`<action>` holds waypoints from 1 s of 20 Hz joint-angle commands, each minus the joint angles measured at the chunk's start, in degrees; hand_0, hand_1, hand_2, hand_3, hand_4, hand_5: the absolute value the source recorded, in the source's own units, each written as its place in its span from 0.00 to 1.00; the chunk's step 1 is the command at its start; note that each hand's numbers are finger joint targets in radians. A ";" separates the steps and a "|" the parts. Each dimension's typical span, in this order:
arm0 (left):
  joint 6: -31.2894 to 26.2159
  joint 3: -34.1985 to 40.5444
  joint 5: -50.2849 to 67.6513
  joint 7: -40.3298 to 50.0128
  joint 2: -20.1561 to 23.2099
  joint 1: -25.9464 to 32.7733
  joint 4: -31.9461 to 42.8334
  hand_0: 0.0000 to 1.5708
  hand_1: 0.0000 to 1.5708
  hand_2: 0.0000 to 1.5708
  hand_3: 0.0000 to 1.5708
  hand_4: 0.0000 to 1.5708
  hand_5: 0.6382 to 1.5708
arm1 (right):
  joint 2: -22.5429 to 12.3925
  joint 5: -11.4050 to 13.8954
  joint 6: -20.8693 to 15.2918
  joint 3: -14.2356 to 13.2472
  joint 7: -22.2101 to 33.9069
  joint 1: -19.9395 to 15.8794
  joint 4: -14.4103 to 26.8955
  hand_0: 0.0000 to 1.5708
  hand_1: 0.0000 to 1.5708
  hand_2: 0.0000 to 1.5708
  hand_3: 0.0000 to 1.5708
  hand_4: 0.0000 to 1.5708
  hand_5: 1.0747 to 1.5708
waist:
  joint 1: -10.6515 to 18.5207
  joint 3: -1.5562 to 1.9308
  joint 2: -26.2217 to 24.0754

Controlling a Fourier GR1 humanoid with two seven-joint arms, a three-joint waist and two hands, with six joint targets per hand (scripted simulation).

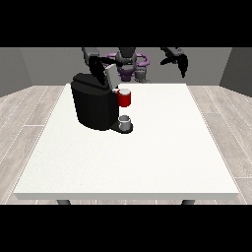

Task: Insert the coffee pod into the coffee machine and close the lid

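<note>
The black coffee machine stands on the table's left half, with a red brew head at its front. A grey cup sits on the machine's base under that head. A light grey flap, apparently the lid, tilts up over the machine's top. The hand at the view's left is down at that flap and blends into the black machine. I cannot pick out the coffee pod. The hand at the view's right hangs raised beyond the table's far edge, fingers relaxed and pointing down, holding nothing.
The white table stretches wide towards the camera and to the right of the machine. The robot's torso stands behind the far edge. Wooden floor surrounds the table.
</note>
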 commanded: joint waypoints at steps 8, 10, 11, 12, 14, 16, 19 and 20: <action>2.39 -1.85 -0.56 3.44 -1.85 -2.07 -0.84 0.00 0.00 0.00 0.00 0.23 1.00 | 1.81 4.67 -1.70 4.55 2.62 -7.92 1.07 0.00 0.00 0.00 0.00 0.00 1.00 | 1.28 0.08 1.47; -1.93 -1.99 1.09 5.08 1.08 -3.21 -3.41 0.00 0.00 0.00 0.00 0.26 1.00 | -0.27 3.63 -0.67 2.52 0.52 -8.80 1.97 0.00 0.00 0.00 0.00 0.00 1.00 | 4.45 0.11 3.20; -1.19 -1.09 0.58 1.42 1.12 -1.40 -0.58 0.00 0.00 0.00 0.00 0.25 1.00 | 1.39 3.61 -0.80 3.89 4.28 -9.81 0.20 0.00 0.00 0.00 0.00 0.00 1.00 | 2.96 0.06 1.93; 1.44 -3.10 -0.84 2.27 -1.99 -1.26 -1.85 0.00 0.00 0.00 0.00 0.23 1.00 | 2.88 4.93 -2.14 4.98 1.61 -8.00 0.39 0.00 0.00 0.00 0.00 0.00 1.00 | 3.55 0.09 2.52; 1.65 -5.16 -2.56 3.17 -2.53 -0.61 -2.83 0.00 0.00 0.00 0.00 0.20 1.00 | 1.80 6.88 -3.07 5.79 2.70 -9.01 0.37 0.00 0.00 0.00 0.00 0.00 1.00 | 5.75 0.09 2.31; 2.15 -4.27 -2.84 0.02 -2.19 -1.39 -0.34 0.00 0.00 0.00 0.00 0.24 1.00 | 1.91 8.23 -3.33 7.42 4.12 -10.95 -2.41 0.00 0.00 0.00 0.00 0.07 1.00 | 4.85 0.03 3.77; -1.00 -4.34 -0.99 2.04 -0.76 -3.61 -0.97 0.00 0.00 0.00 0.00 0.21 1.00 | -0.13 8.73 -3.44 6.71 8.40 -13.88 -3.02 0.00 0.00 0.00 0.00 0.13 1.00 | 7.98 0.03 3.80; -1.26 -3.47 -0.36 1.14 -0.16 -4.79 -1.01 0.00 0.00 0.00 0.00 0.21 1.00 | -0.77 9.28 -4.95 5.99 6.83 -14.47 -3.88 0.00 0.00 0.00 0.00 0.14 1.00 | 8.94 0.05 6.04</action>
